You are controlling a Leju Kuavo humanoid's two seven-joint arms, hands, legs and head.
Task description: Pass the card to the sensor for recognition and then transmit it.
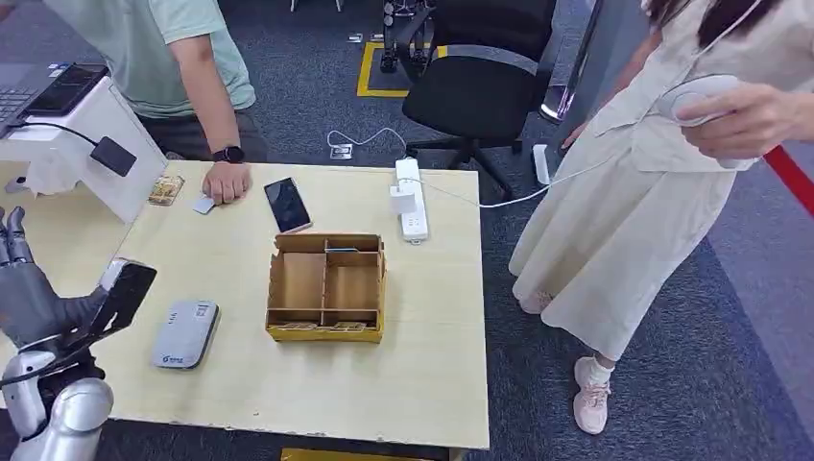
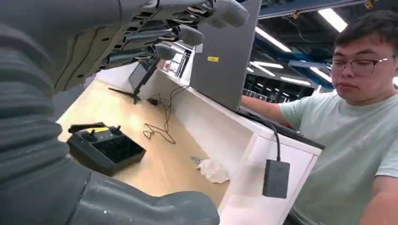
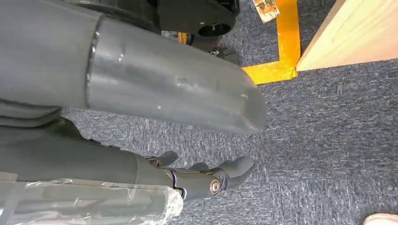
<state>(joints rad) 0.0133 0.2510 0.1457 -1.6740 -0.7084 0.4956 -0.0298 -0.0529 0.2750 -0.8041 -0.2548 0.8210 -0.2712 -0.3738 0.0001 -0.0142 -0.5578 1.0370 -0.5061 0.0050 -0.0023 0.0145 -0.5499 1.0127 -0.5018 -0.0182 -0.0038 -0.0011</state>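
My left hand point(image 1: 34, 293) is raised over the table's left edge with its fingers point(image 2: 183, 35) stretched out and the thumb point(image 2: 141, 206) apart; nothing is in it. The grey card sensor point(image 1: 185, 333) lies flat on the wooden table point(image 1: 432, 365), just right of that hand. A small white card point(image 1: 203, 205) lies at the far side next to a person's hand point(image 1: 227, 182). My right hand point(image 3: 202, 180) hangs beside the table over the carpet, fingers loosely bent and holding nothing.
A cardboard divider box point(image 1: 326, 286) stands mid-table, with a black phone point(image 1: 287, 204) and a white power strip point(image 1: 413, 197) behind it. A white stand point(image 1: 82, 144) occupies the far left corner. A person in a beige dress point(image 1: 634, 182) stands at the right.
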